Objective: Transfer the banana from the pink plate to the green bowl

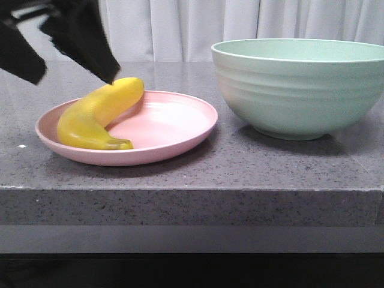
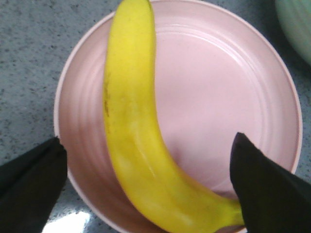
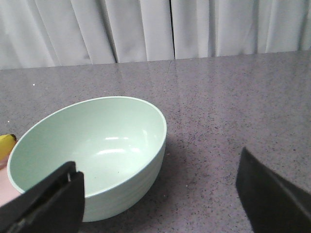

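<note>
From my front camera the banana lies on the pink plate, along the plate's nine o'clock side, its far end propped on the rim at about eleven o'clock and its dark tip resting near seven o'clock. The green bowl stands at the plate's three o'clock, just beside it but apart, on the grey speckled table.

My left gripper hangs over the plate, a dark shape at roughly ten o'clock in the front view. Through the left wrist camera I see its jaws spread wide, one finger over the plate's rim and the table beyond, the other over the plate by the banana's stem end. The banana runs between them and neither finger grips it; I cannot tell whether the second one touches the stem.

My right gripper does not appear in the front view. From its wrist camera its jaws stand wide apart, holding nothing. The bowl shows nothing inside. A sliver of banana peeks past the bowl's rim.
</note>
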You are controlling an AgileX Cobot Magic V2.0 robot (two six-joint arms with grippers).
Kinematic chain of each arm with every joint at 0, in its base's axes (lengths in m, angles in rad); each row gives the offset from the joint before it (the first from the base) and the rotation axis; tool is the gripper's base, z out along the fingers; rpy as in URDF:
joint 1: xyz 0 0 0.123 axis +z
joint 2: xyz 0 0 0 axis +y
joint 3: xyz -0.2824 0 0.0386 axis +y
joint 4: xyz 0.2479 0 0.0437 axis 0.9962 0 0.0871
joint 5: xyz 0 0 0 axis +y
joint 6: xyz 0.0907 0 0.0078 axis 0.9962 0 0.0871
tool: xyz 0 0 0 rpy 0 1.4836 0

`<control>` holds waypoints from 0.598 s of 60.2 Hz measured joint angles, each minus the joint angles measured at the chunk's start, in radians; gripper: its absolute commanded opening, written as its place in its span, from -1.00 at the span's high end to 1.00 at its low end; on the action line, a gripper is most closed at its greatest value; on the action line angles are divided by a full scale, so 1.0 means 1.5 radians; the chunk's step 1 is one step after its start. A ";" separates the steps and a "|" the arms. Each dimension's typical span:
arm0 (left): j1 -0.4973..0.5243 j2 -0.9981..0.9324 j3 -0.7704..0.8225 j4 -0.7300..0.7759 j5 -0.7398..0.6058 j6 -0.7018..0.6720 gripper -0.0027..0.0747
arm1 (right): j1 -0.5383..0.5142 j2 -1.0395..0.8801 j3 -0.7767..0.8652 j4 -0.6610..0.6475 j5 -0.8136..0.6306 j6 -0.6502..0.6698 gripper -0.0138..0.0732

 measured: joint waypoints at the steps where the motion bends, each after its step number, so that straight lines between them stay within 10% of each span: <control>1: 0.000 0.007 -0.005 -0.002 0.006 0.000 -0.71 | 0.000 0.000 0.000 0.000 0.000 0.000 -0.79; 36: -0.001 0.130 -0.041 -0.016 0.044 -0.005 -0.25 | 0.000 0.000 0.000 -0.002 0.000 -0.001 -0.79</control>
